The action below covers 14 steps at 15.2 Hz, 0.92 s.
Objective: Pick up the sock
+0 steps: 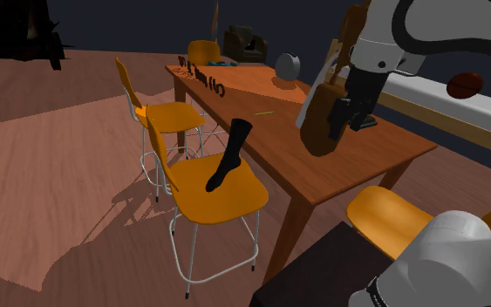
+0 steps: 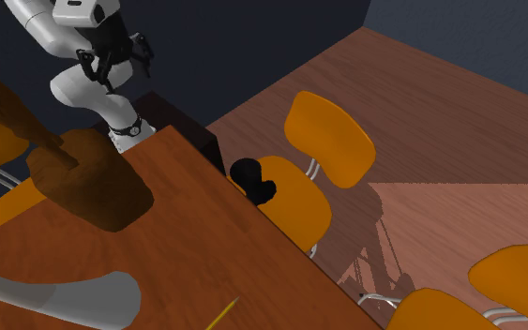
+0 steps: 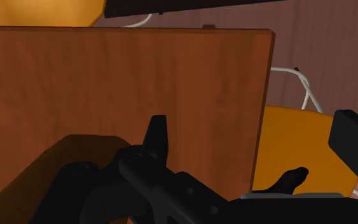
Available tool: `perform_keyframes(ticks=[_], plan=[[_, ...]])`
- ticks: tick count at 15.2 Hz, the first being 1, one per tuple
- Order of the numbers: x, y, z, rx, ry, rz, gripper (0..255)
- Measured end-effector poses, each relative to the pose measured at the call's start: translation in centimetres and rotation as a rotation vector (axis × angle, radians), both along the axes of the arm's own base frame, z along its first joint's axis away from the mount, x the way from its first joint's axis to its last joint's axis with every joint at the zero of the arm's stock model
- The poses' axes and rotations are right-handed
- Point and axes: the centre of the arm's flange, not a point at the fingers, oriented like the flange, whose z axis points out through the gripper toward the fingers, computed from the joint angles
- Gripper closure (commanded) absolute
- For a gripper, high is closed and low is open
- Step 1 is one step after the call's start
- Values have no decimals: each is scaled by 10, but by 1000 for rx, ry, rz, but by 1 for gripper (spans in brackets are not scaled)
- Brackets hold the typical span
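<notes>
One black sock (image 1: pixel 228 157), leg upright, on orange chair seat (image 1: pixel 235 202); at least four orange chairs. One black two-finger gripper (image 1: pixel 354 118), fingers apart.

A black sock (image 2: pixel 252 180) lies on an orange chair (image 2: pixel 309 214) just beside the edge of the wooden surface (image 2: pixel 205 267) — the gripper (image 2: pixel 112 66) hangs well apart, far left

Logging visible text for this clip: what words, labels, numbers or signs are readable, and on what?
None can be read. The row of small dark shapes along the far edge of the table in the shoulder view might be lettering, but is too small to tell. The sock and the orange chair under it show no markings.
</notes>
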Motion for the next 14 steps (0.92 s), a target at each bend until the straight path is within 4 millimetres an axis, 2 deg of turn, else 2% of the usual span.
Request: perform_keyframes(ticks=[1, 4, 8, 14], plan=[[0, 0, 0, 0, 0, 0, 0], [26, 4, -7, 5, 3, 14, 0], [73, 13, -23, 13, 8, 40, 0], [153, 23, -42, 26, 15, 81, 0]])
